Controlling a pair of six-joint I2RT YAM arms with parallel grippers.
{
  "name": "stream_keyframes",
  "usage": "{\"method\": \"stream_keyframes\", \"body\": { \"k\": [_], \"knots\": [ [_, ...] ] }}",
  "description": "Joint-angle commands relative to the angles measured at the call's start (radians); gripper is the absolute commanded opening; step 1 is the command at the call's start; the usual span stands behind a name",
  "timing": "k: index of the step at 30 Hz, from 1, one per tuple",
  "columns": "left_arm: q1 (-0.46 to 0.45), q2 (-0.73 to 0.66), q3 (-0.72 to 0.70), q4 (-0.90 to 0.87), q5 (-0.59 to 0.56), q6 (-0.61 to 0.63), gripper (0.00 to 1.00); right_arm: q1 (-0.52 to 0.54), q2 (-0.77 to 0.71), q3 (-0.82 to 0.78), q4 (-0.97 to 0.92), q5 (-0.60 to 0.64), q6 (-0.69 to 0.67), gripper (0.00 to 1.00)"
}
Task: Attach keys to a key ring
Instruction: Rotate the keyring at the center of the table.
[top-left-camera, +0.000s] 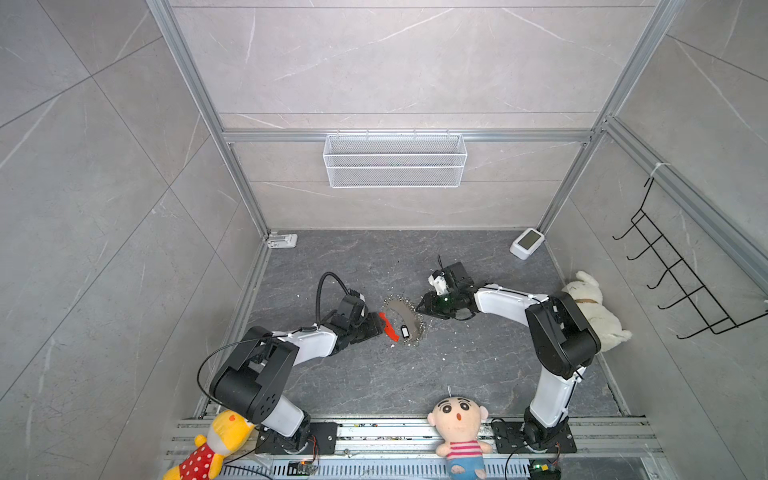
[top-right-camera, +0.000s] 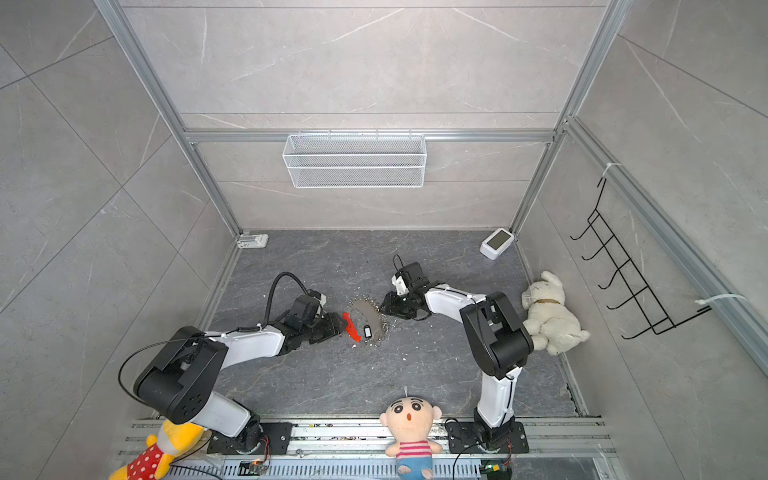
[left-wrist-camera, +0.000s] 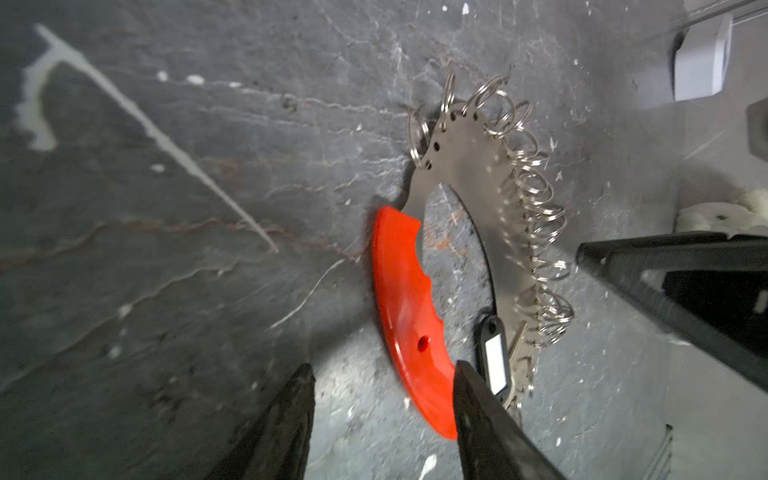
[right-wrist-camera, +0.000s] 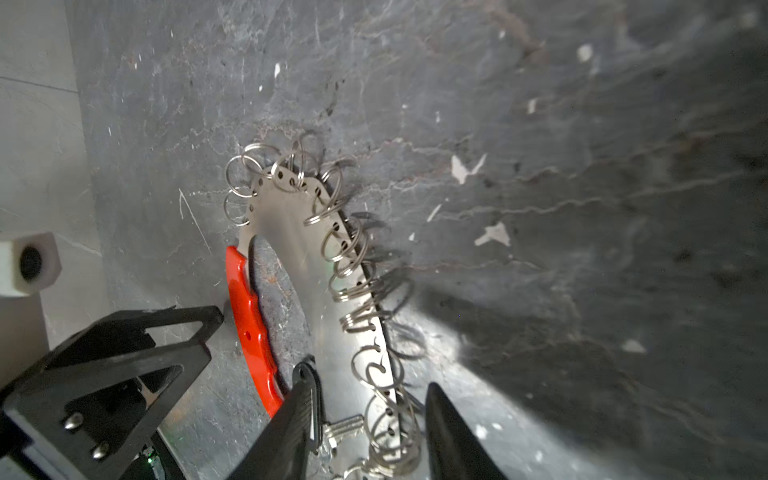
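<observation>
Key (left-wrist-camera: 494, 361) lies at the ring's (left-wrist-camera: 469, 166) small loops, seemingly attached; left gripper (left-wrist-camera: 382, 365) and right gripper (right-wrist-camera: 369, 385) gape, holding nothing.

Top views: even, sharp, bent at edges. Wrist views: dim, blurred, with glare on the ring (right-wrist-camera: 332, 316).

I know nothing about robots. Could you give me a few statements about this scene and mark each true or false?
1. The key ring lies on the table between the left pincer and the right pincer. True.
2. The black fob lies between the red strip and the grey band. True.
3. Both pincers are clamped shut. False: both stand open.
4. The white plush dog lies between the pincers. False: the dog lies at the table's edge, beside the right arm.
</observation>
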Motion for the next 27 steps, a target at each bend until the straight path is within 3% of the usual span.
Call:
{"method": "stream_keyframes", "body": {
  "k": [1,10,14,18,23,27],
  "knots": [
    [-0.002,0.081,0.032,0.099,0.052,-0.061,0.56,0.018,0.025,-0.006,0.050,-0.034,0.038,0.47],
    [-0.002,0.295,0.224,0.186,0.135,-0.072,0.54,0.038,-0.065,-0.157,0.192,-0.039,0.131,0.46],
    [0.006,0.340,0.277,0.189,0.158,-0.046,0.53,0.037,-0.124,-0.177,0.124,0.044,0.094,0.46],
    [0.037,0.243,0.275,0.025,0.116,0.073,0.53,0.027,-0.198,-0.175,0.012,0.159,0.020,0.46],
    [0.041,0.062,0.319,-0.357,0.050,0.319,0.53,0.023,-0.264,-0.145,-0.080,0.210,-0.068,0.46],
    [0.003,-0.059,0.280,-0.502,0.067,0.425,0.44,0.022,-0.288,-0.154,-0.080,0.211,-0.085,0.46]
  ]
}}
